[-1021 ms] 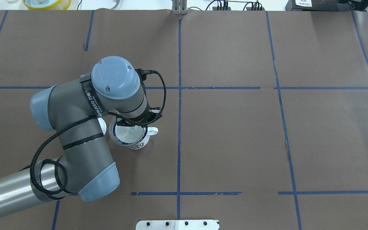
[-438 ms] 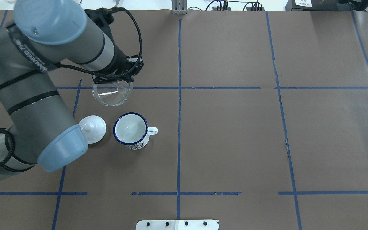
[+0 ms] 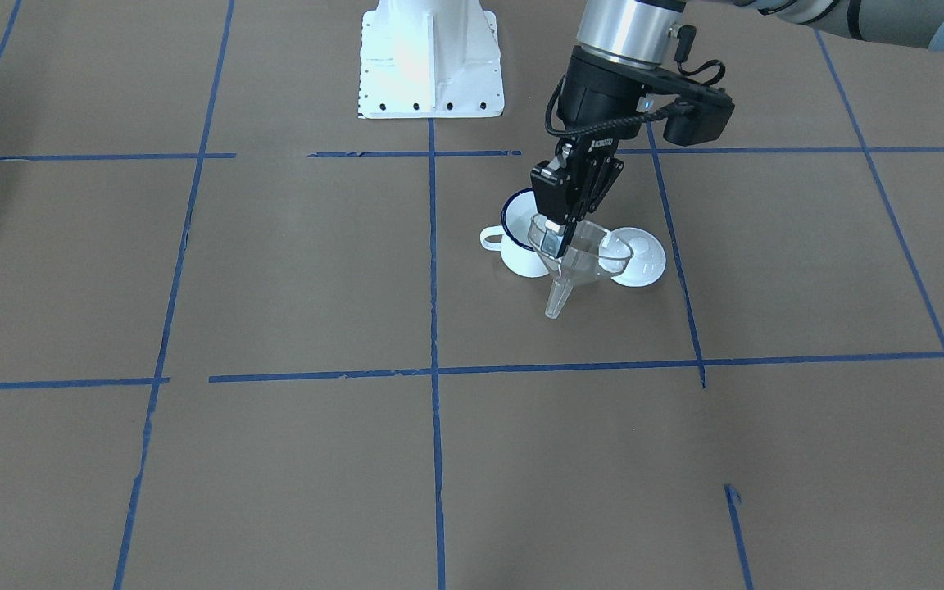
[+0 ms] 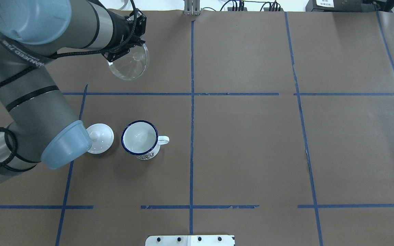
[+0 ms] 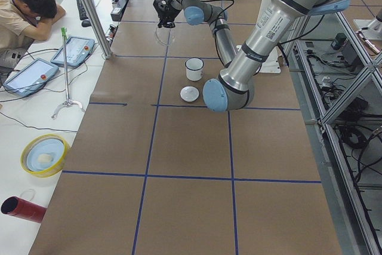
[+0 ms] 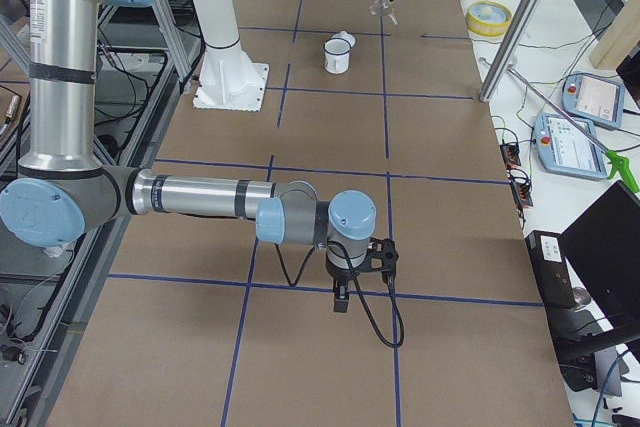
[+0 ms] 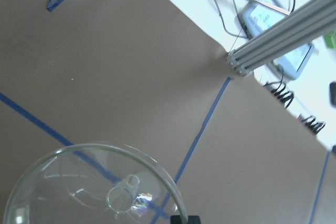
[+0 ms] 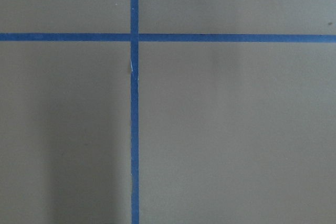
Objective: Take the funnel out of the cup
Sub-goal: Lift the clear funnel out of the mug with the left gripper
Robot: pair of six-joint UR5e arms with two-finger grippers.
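The clear funnel (image 4: 129,62) hangs in the air by its rim, spout down, well beyond the cup toward the table's far side. My left gripper (image 4: 114,57) is shut on that rim; in the front view the left gripper (image 3: 555,236) pinches the rim of the funnel (image 3: 577,264). The left wrist view looks down into the funnel (image 7: 89,190). The white cup (image 4: 139,138) with its blue rim stands upright with nothing in it; it also shows in the front view (image 3: 519,256). My right gripper (image 6: 340,297) hangs low over the table far away; it is open.
A white domed lid (image 4: 99,138) with a knob lies just left of the cup, close under my left arm's elbow. Blue tape lines cross the brown table cover. The robot's white base plate (image 3: 429,61) sits at the near edge.
My left gripper has lifted the funnel out of the cup and carried it up and toward the far side of the table. The cup and lid have stayed put.
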